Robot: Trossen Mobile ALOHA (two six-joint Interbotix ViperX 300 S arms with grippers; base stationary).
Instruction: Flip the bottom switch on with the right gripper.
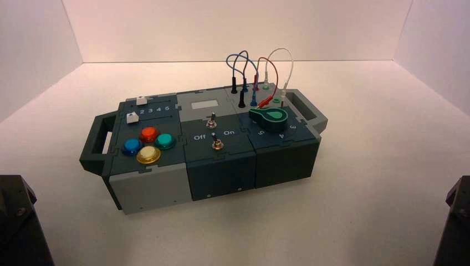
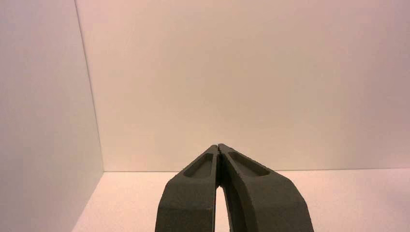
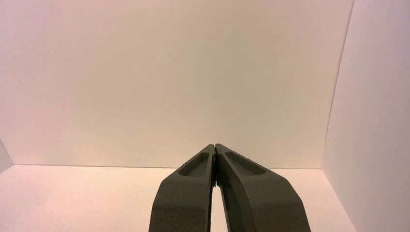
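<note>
Right wrist view: we saw the right gripper closed, empty, far from the box. The bottom switch sat mid-box, just before the top switch; we risked bumping that.

You've got a matt plastic box, glossy translucent buttons, and a shiny metal nut under the bottom switch.

Four coloured buttons, green knob, looped wires, seemingly plugged.

Bottom switch, dark-levered, box's near-middle
</note>
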